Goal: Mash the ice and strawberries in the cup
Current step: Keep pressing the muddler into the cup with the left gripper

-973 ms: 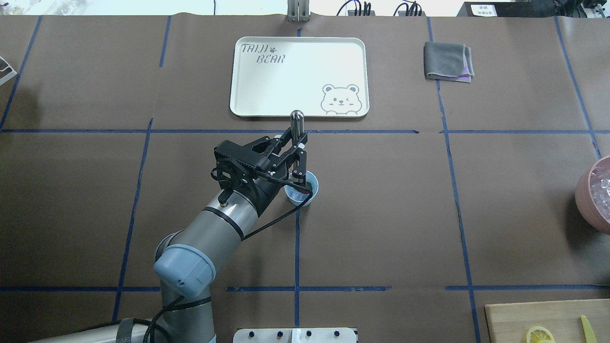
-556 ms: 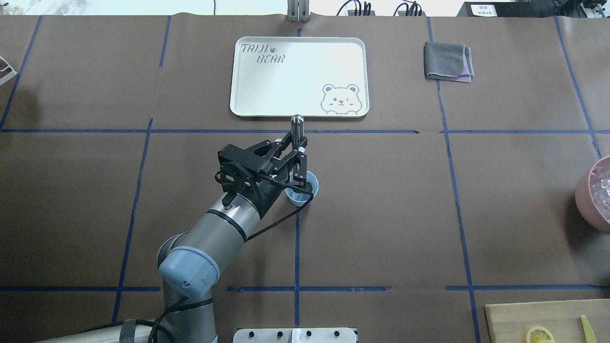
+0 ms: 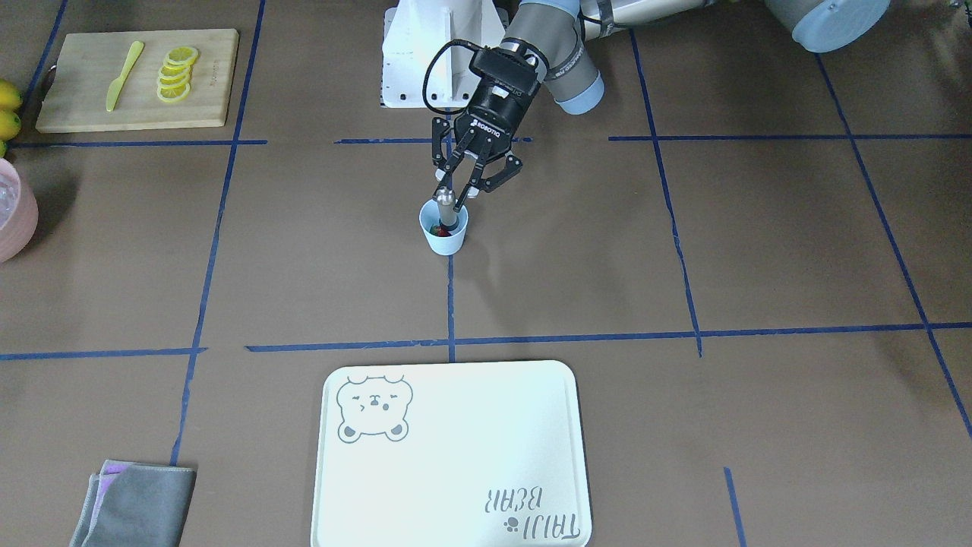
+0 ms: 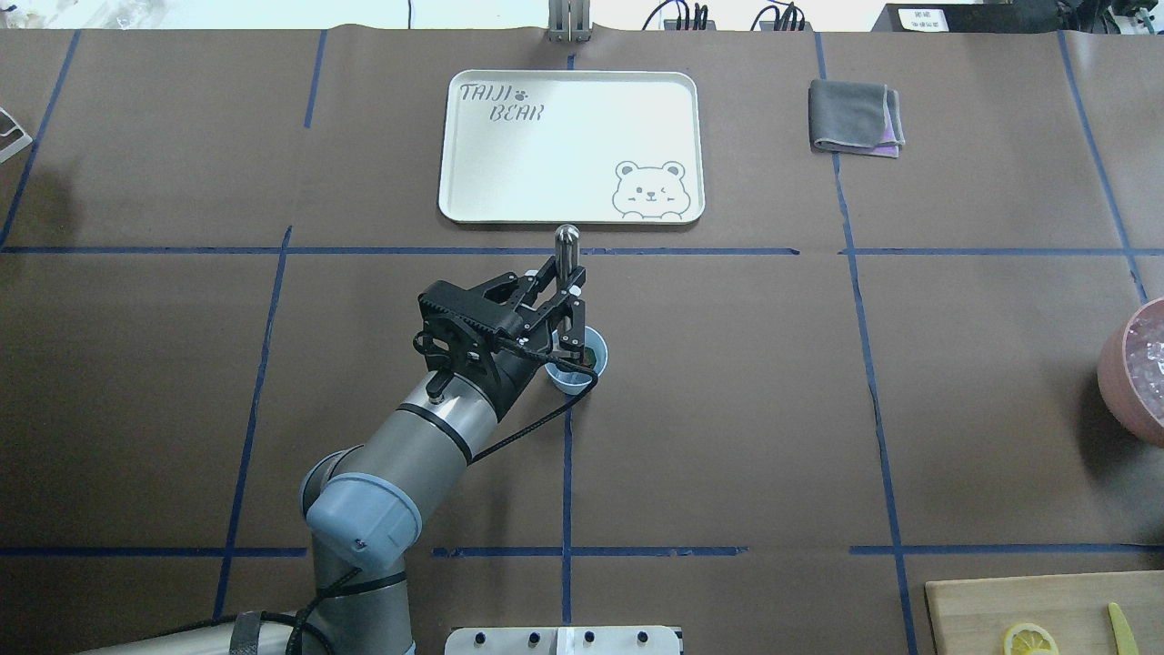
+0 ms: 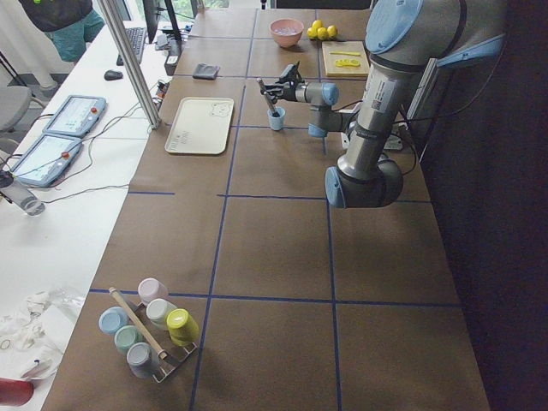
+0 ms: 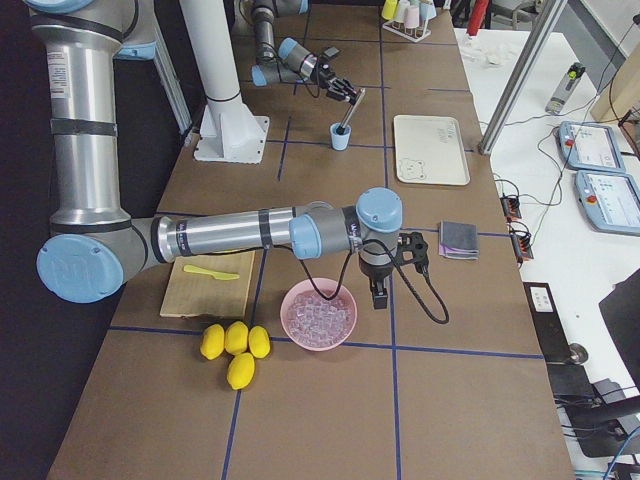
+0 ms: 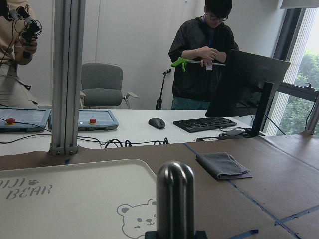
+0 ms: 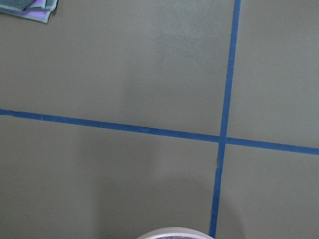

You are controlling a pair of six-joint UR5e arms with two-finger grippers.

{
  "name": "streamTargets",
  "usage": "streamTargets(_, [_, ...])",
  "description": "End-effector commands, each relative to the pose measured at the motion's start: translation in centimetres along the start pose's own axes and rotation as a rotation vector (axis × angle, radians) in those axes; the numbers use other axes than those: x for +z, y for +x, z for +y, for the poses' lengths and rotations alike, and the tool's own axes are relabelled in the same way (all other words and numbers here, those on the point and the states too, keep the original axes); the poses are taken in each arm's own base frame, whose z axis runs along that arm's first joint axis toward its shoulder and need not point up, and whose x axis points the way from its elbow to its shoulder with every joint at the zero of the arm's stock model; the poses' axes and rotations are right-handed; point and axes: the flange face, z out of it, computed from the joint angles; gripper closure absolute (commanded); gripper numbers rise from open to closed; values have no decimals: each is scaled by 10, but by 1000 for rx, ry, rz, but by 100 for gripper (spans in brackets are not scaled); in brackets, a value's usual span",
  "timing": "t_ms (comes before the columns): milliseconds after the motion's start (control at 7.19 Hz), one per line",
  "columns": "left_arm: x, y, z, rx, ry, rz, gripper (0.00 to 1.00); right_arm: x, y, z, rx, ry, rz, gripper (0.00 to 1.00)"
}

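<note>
The pale blue cup (image 3: 443, 237) stands at the table's middle, also seen as the cup (image 4: 571, 376) from overhead. My left gripper (image 3: 456, 193) is shut on an upright metal rod (image 3: 448, 207) whose lower end is down inside the cup. A bit of red strawberry (image 3: 435, 228) shows beside the rod. I cannot make out ice inside the cup. From overhead, the left gripper (image 4: 565, 298) hides much of the cup's mouth. The rod's rounded top (image 7: 175, 185) stands in the lower middle of the left wrist view. My right gripper (image 6: 379, 292) hangs by the pink bowl; it is wide open.
A white bear tray (image 4: 571, 146) lies beyond the cup, with a folded grey cloth (image 4: 856, 116) to its right. The pink bowl (image 6: 318, 314) holds ice cubes, and lemons (image 6: 233, 348) lie beside it. A cutting board (image 3: 137, 77) carries lemon slices and a yellow knife. People stand past the table.
The left gripper and rod have sunk slightly lower toward the cup, the rod's top moving nearer in the overhead view. The cup stays put.
</note>
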Motion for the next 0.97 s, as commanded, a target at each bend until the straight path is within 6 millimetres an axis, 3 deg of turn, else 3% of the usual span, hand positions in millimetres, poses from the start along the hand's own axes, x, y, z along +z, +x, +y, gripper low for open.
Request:
streamTargets(0, [0, 0, 2, 2, -3, 0, 100, 0, 0, 0, 0, 0, 0, 0])
streamTargets(834, [1, -2, 8, 11, -10, -8, 100, 1, 1, 1, 3, -3, 0, 0])
